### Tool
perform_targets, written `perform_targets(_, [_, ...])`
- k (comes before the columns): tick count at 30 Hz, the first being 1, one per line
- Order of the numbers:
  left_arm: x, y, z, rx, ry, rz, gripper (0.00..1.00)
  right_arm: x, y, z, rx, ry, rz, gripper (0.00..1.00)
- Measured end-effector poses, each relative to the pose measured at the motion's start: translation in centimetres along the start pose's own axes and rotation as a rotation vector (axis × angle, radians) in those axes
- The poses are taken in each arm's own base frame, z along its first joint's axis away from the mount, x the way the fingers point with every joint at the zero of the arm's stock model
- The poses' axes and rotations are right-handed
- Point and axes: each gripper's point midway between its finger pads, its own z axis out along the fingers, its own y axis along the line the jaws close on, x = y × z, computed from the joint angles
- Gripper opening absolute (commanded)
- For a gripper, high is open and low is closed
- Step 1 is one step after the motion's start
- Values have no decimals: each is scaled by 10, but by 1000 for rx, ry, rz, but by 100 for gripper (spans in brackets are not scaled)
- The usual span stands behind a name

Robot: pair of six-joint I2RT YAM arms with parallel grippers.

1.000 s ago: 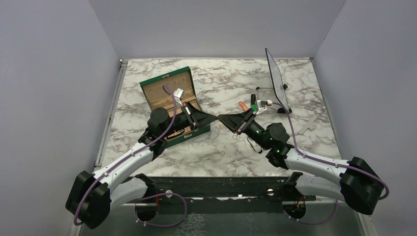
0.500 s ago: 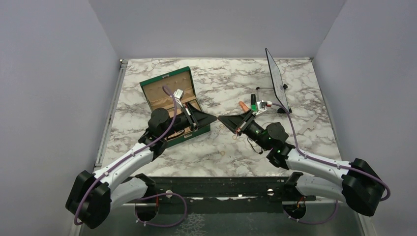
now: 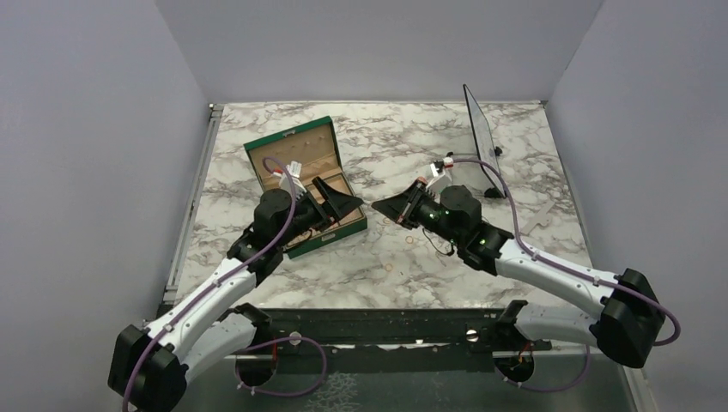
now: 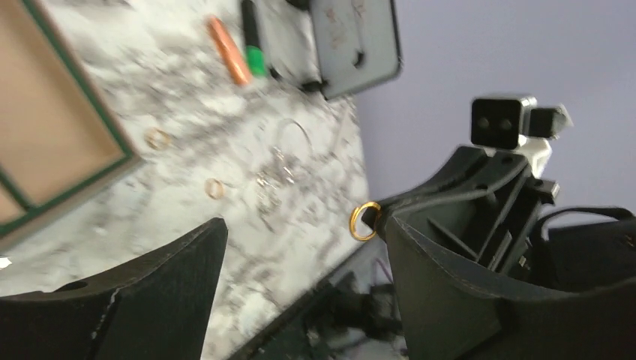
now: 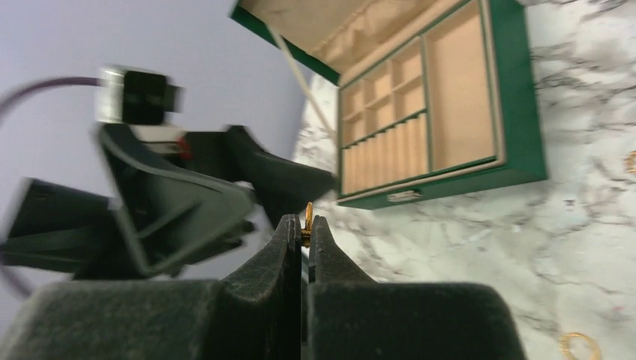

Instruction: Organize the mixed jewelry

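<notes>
My left arm has drawn back a little and my left gripper [image 4: 304, 232] has spread wide, empty, while my right gripper [image 5: 303, 229] pinches a gold ring [image 4: 365, 221] standing on edge, hole facing left, aloft just right of the green box [image 3: 300, 167].

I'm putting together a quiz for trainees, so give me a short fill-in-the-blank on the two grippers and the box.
The right gripper is shut on a small gold ___. The left gripper is ___ and holds nothing. The open jewelry box is ___ on the outside.
Missing words: ring; open; green.
</notes>
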Motion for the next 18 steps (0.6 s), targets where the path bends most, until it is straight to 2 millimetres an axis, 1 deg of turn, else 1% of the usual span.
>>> perform_targets(1, [-7,4,-2,-43,-31,30,80,2,-6,3,34,20,-36,1])
perform_targets(3, [-25,6,-9,-120,-94,114,80,7,-15,9,83,56,-100,1])
perform_targets(5, [-47,2,-19,-191,-167,221,80,11,-24,17,138,108,-178,1])
perform_targets(8, [-71,-5,-34,-271,-234,359,80,18,-30,31,188,200,-287,1])
perform_targets(10, [-83,-7,-41,-318,-259,431,80,23,-34,40,209,264,-350,1])
perform_targets(14, [-102,2,-57,-433,-314,549,80,36,-41,64,235,385,-447,1])
perform_targets(15, [-113,9,-72,-509,-363,601,80,55,-53,86,259,491,-517,1])
perform_targets(16, [-113,9,-72,-509,-363,601,80,56,-54,86,260,495,-519,1])
perform_targets(17, [-117,8,-77,-517,-384,618,80,63,-62,87,280,533,-537,1])
perform_targets(18, [-120,7,-81,-526,-396,631,81,67,-64,91,296,567,-553,2])
